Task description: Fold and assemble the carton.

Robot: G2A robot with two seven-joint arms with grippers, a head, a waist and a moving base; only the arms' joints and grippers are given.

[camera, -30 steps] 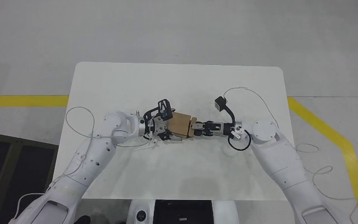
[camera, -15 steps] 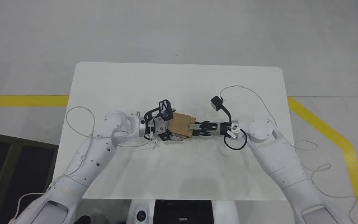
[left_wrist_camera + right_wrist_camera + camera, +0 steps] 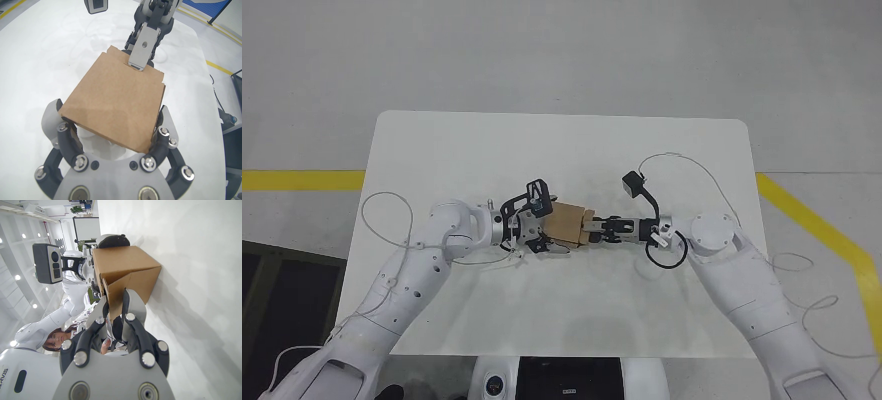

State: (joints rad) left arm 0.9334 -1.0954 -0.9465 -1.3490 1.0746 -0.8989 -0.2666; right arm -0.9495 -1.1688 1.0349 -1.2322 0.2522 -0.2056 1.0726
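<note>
A small brown carton [image 3: 568, 222] is held in the air above the middle of the white table [image 3: 562, 140]. My left gripper [image 3: 539, 230] holds one end of it. In the left wrist view its two fingers [image 3: 50, 117] press on opposite side walls of the carton [image 3: 115, 106]. My right gripper [image 3: 592, 232] meets the carton from the other end. In the right wrist view this gripper [image 3: 115, 300] is shut on the edge of an end flap of the carton [image 3: 128, 264], with one finger on each face. The left wrist view shows the right gripper [image 3: 140, 62] at the carton's far edge.
A thin white cable [image 3: 687, 162] loops over the table behind the right arm. Another cable [image 3: 382, 205] hangs off the left edge by the left arm. Bare tabletop lies in front of and behind the carton.
The carton and left gripper have crept slightly toward the right arm. The right wrist nudged in toward the carton, then eased back a little. The left grip is unchanged; the right has closed a little more.
</note>
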